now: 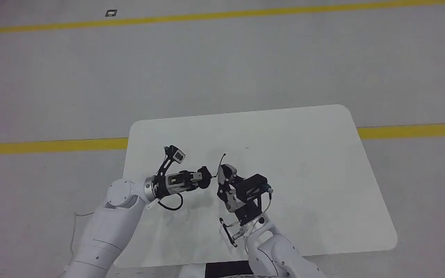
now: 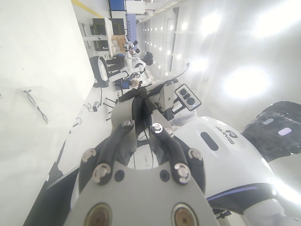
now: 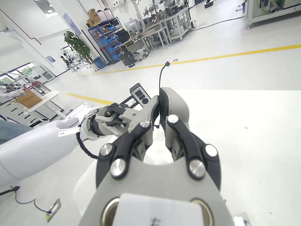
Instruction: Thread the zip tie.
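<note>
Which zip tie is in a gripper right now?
The upright zip tie pinched in the right gripper, its head poking above the fingers. The other zip ties lie loose on the table beside that arm.

Zip tie (image 3: 160, 78): thin black strap, not looped; it stood near upright over the white table's middle, pinched low on the strap between the pads of the right gripper (image 3: 160, 98); small square head at the free top end; strap slightly bowed; short tail end poked out below the pads.
</note>
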Tool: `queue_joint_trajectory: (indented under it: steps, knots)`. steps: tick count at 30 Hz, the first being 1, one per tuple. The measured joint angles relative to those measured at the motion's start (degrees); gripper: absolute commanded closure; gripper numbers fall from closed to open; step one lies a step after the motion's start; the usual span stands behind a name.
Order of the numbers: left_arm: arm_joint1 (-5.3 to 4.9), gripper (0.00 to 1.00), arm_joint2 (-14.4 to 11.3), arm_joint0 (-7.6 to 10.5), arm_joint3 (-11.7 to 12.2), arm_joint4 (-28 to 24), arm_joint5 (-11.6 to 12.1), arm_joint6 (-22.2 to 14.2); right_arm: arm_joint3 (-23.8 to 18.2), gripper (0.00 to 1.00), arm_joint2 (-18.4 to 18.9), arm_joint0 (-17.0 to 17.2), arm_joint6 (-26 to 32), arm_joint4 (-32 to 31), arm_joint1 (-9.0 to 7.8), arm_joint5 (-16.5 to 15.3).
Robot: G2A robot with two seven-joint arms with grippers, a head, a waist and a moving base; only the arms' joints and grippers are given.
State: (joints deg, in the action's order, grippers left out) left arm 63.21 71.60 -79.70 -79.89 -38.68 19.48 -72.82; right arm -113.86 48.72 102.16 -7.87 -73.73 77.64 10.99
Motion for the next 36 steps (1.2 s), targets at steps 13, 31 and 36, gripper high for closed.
queue_joint_trajectory:
  steps: [13,31,36]
  knots:
    - [0.00,1.00,0.0,0.00,0.0,0.0,0.0,0.0,0.1,1.00,-0.4,-0.5,-0.6,0.2,-0.13,0.6]
    - [0.00,1.00,0.0,0.00,0.0,0.0,0.0,0.0,0.4,1.00,-0.5,-0.4,0.4,0.0,-0.24,0.6]
    - [0.00,1.00,0.0,0.00,0.0,0.0,0.0,0.0,0.4,1.00,-0.5,-0.5,0.4,0.5,-0.26,0.1]
